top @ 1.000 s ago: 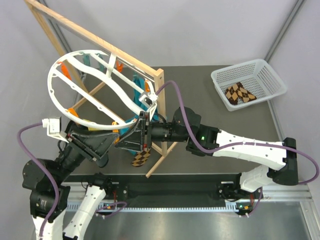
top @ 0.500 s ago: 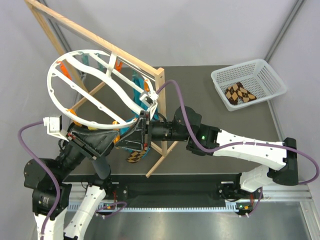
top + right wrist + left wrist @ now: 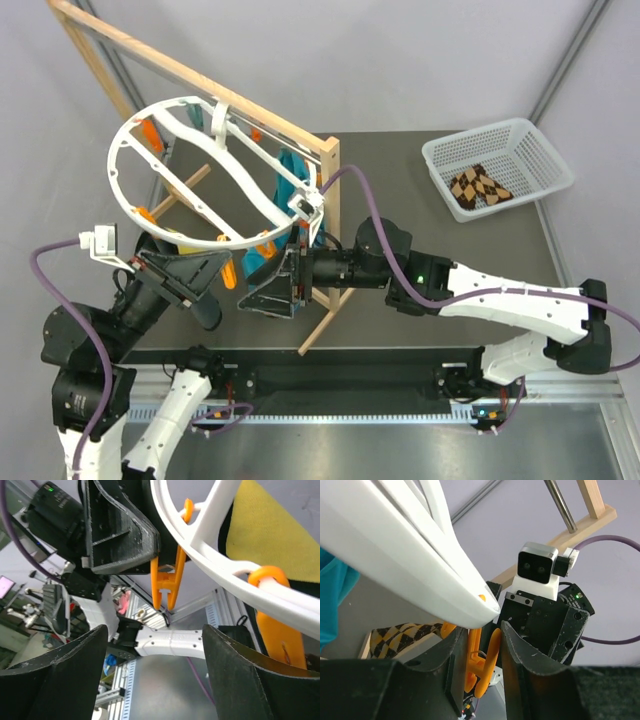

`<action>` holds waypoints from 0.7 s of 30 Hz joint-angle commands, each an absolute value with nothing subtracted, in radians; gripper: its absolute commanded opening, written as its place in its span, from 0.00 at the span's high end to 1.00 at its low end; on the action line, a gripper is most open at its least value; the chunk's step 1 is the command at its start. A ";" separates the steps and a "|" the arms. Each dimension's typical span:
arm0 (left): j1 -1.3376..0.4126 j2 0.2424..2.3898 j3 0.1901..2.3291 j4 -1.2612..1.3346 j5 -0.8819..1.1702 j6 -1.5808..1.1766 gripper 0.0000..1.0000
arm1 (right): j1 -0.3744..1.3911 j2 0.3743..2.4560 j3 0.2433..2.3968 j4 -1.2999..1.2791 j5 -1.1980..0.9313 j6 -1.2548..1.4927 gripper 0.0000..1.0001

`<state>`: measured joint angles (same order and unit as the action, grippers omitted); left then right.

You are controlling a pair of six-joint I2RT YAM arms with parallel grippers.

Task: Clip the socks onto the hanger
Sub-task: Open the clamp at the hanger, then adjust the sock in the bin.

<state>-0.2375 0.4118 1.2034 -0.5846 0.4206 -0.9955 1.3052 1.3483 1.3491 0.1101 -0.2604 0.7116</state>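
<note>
Now our left claw (image 3: 482,645) is clamped on a small orange plastic clip (image 3: 480,665) under the large white round plastic hanger (image 3: 395,545), probably to spread it for the brown argyle fabric sock (image 3: 400,632) beyond. Our right claw (image 3: 155,630) stands apart, empty. A second argyle sock (image 3: 478,187) waits in the white mesh basket (image 3: 470,136).

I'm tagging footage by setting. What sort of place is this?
Most likely a robotics lab test cell, not a home: the left arm and right arm are bolted to a metal rail, plain grey walls enclose the table, and the wooden frame and basket look staged.
</note>
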 commanded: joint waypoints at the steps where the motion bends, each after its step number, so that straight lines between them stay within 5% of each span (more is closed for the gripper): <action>1: -0.239 0.420 1.236 -0.626 0.391 -0.994 1.00 | 1.325 1.318 1.391 0.019 -0.161 0.638 0.25; 12: -0.239 0.425 1.246 -0.677 0.379 -0.991 1.00 | 1.442 1.247 1.436 -0.296 0.144 0.416 0.28; 21: -0.239 0.414 1.264 -0.721 0.357 -0.914 1.00 | 1.476 0.959 1.152 -0.480 0.448 0.429 0.39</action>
